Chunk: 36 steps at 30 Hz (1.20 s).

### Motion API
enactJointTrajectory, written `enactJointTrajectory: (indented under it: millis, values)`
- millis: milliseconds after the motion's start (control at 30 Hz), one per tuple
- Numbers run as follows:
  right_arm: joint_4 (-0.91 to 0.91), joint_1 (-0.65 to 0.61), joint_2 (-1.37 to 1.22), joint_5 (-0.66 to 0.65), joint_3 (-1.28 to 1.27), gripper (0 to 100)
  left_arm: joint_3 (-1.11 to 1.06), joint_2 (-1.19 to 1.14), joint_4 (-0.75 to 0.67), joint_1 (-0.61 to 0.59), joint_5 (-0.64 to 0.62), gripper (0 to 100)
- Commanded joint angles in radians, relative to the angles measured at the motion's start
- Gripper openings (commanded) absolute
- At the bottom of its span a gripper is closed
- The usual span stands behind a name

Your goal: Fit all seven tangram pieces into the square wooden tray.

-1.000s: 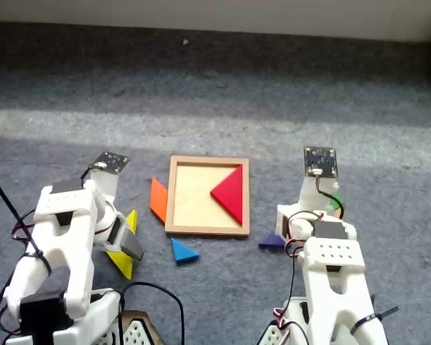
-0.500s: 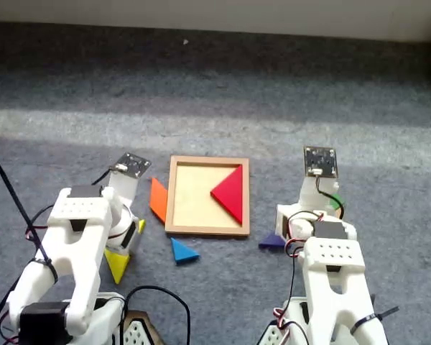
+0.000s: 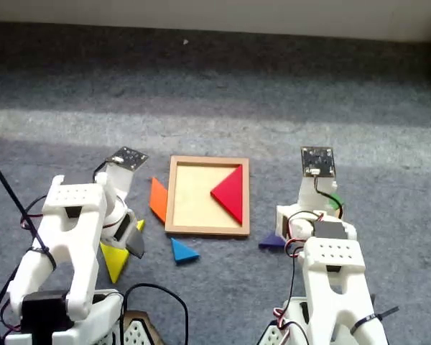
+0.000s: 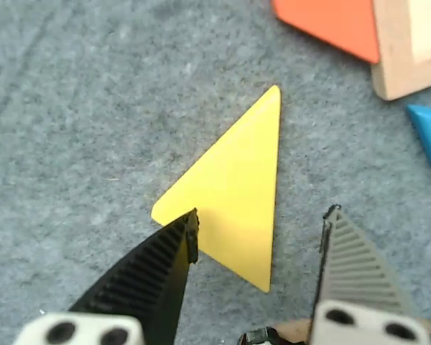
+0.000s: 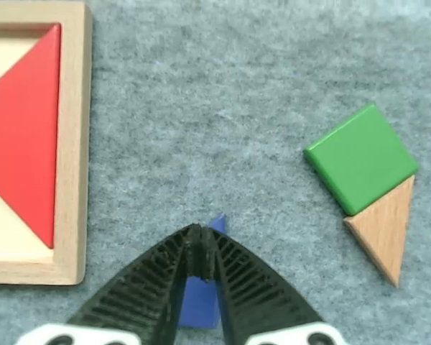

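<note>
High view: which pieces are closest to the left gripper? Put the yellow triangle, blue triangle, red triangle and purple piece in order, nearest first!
Starting from the left gripper:
1. Yellow triangle, right beneath it.
2. Blue triangle, just outside the tray, off its near-left corner.
3. Red triangle, inside the tray, on its right side.
4. Purple piece, beyond the tray's right side.

The left arm (image 3: 68, 230) bends low just left of the wooden tray (image 3: 205, 159), its left gripper (image 4: 263, 214) pointing down with fingers spread wide apart. The right arm (image 3: 334, 266) sits folded to the tray's right, right gripper (image 5: 201, 237) pointing down, fingers pressed together.
</note>
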State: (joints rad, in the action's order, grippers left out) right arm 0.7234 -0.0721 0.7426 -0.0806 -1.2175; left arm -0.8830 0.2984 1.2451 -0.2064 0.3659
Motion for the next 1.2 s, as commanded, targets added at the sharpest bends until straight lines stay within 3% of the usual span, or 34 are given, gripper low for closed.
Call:
enactJointTrajectory:
  millis: [0, 233, 533, 900, 1167]
  values:
    - [-0.015, 0.012, 0.022, -0.011, 0.005, 0.9, 0.035, 0.005, 0.015, -0.013, 0.005, 29]
    - [-0.015, 0.012, 0.021, -0.011, 0.005, 0.9, -0.071, 0.005, -0.109, -0.016, 0.005, 29]
    - [-0.015, 0.012, 0.021, -0.011, 0.005, 0.9, -0.074, -0.016, -0.095, -0.019, -0.002, 29]
    - [-0.015, 0.012, 0.021, -0.011, 0.005, 0.9, 0.203, -0.343, -0.008, -0.081, 0.003, 29]
    - [-0.015, 0.012, 0.021, -0.012, 0.005, 0.9, 0.22, -0.349, -0.009, -0.096, 0.005, 29]
